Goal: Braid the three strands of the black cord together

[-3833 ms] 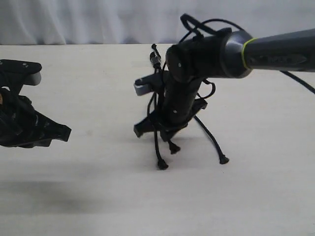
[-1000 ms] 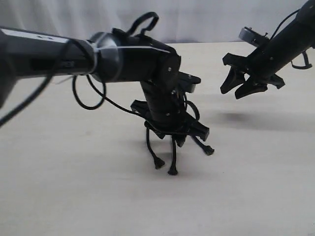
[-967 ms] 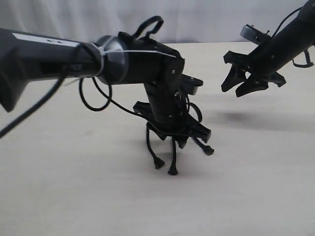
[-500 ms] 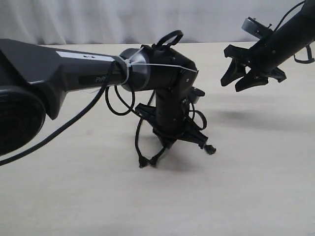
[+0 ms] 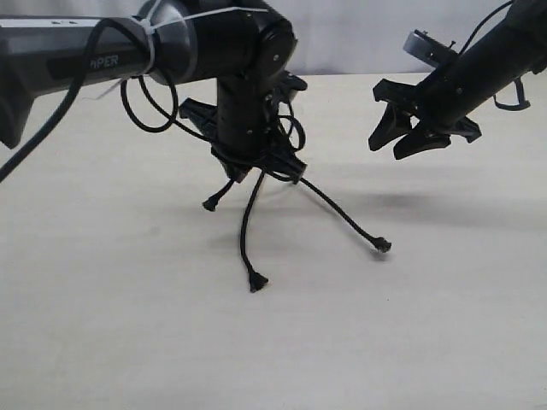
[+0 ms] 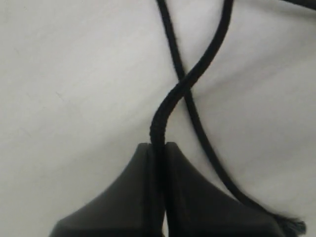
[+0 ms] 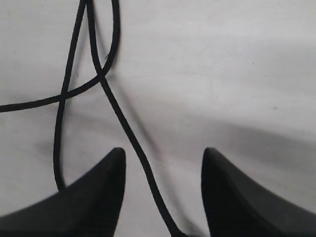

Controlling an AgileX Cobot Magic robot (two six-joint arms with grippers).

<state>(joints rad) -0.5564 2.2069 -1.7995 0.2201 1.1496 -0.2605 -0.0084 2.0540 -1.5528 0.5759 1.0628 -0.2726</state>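
The black cord's three strands fan out on the pale table (image 5: 120, 325) below my left gripper (image 5: 259, 165). One strand (image 5: 217, 196) ends at the left, one strand (image 5: 244, 232) runs toward the front, and one strand (image 5: 344, 214) stretches right. The left wrist view shows my left gripper (image 6: 158, 146) shut on a strand (image 6: 197, 69), which crosses a second strand (image 6: 200, 131). The arm hides the knotted end. My right gripper (image 5: 402, 139) hangs open in the air at the right, clear of the cord. The right wrist view shows that gripper (image 7: 164, 154) open above the crossed strands (image 7: 101, 79).
The left arm's looping glossy cables (image 5: 141, 107) hang beside the wrist. A white curtain (image 5: 359, 34) closes off the back edge of the table. The bare tabletop reaches to the front and both sides.
My left gripper has moved back and right with a strand in it. The strands have spread apart, one tip now well to the right. My right gripper has risen and moved off to the right, barely shifting since.
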